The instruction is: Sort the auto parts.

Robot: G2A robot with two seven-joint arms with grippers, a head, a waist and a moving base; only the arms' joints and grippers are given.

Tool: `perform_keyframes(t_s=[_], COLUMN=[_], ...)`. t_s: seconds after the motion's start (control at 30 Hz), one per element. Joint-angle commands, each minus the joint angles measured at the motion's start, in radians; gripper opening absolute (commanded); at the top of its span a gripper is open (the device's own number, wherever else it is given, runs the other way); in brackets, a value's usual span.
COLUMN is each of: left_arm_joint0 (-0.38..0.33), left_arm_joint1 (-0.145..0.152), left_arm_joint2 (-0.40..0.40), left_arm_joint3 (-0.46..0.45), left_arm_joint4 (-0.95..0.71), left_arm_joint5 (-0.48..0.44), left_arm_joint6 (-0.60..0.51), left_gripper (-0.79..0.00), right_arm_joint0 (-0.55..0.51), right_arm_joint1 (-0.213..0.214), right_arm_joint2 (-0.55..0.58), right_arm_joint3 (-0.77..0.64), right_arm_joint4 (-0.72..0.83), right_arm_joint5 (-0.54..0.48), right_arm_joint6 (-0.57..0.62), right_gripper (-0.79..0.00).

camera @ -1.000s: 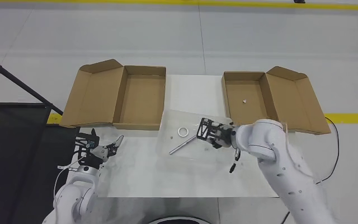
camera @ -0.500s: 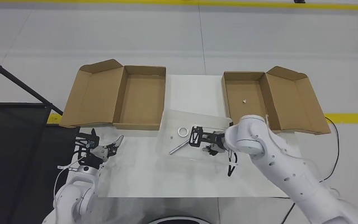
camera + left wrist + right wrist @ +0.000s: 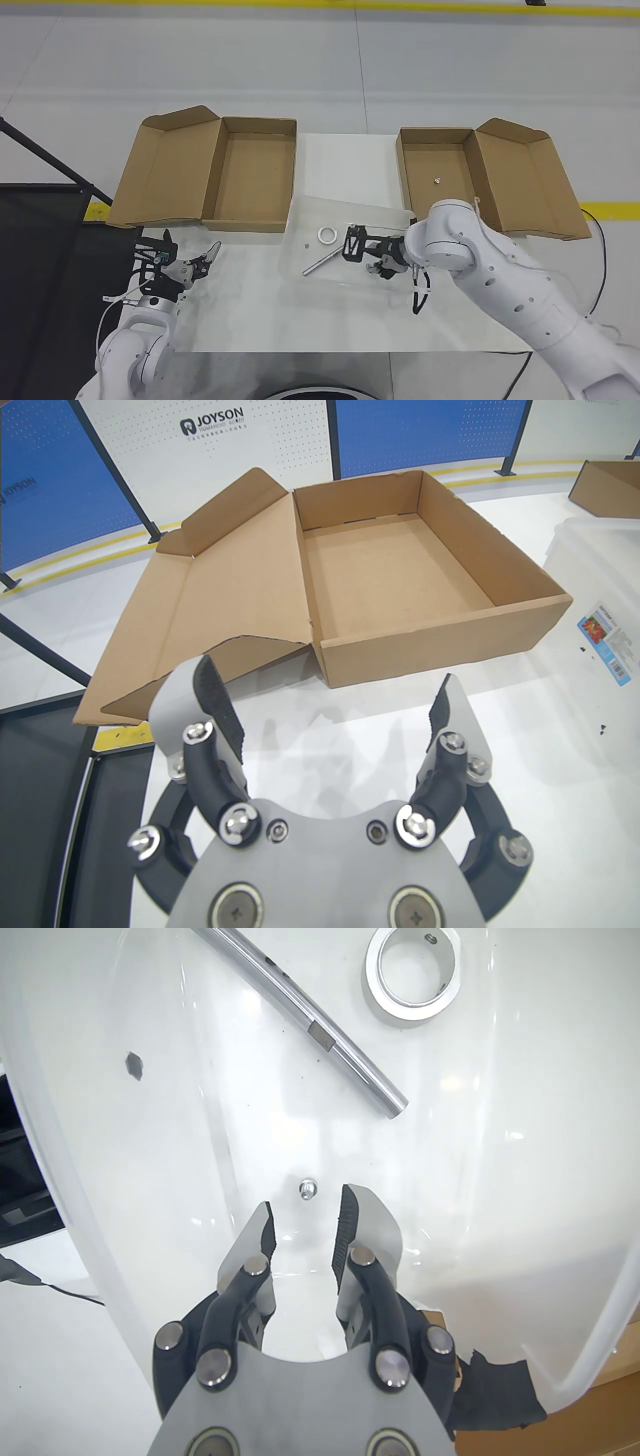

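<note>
Right gripper [image 3: 306, 1217] hangs inside the tray [image 3: 500, 1178], fingers slightly apart, a bolt [image 3: 306, 1189] just beyond them; left gripper [image 3: 325, 685] sits wide open.

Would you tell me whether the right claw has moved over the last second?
Yes: the right claw has moved down toward the tray.

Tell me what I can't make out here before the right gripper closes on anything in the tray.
- Part in the right box, top view: too small to identify.
- Rod, right wrist view: far end cut off by the picture's edge.
- Dark speck, right wrist view: too small to tell part from mark.
- Bolt by the right gripper, right wrist view: too small to tell how it lies.
</note>
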State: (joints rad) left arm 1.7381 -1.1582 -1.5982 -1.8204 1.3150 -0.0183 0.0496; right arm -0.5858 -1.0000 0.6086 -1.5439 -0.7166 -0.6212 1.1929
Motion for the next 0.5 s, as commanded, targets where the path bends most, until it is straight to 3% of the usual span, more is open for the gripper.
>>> perform_keyframes(t_s=[0.0,0.47], left_arm_joint0=[0.0,0.0], left_arm_joint1=[0.0,0.0], left_arm_joint2=[0.0,0.0], left_arm_joint3=[0.0,0.0], left_arm_joint4=[0.0,0.0], left_arm_joint5=[0.0,0.0], left_arm_joint6=[0.0,0.0], left_gripper=[0.0,0.0], right_arm_joint0=[-0.002,0.012], right_arm_joint1=[-0.002,-0.03], right_arm_joint2=[-0.005,-0.043], right_arm_joint3=[0.006,0.077], right_arm_joint4=[-0.005,-0.026], right_arm_joint5=[0.002,-0.008], right_arm_joint6=[-0.005,-0.037], right_gripper=[-0.48,-0.554])
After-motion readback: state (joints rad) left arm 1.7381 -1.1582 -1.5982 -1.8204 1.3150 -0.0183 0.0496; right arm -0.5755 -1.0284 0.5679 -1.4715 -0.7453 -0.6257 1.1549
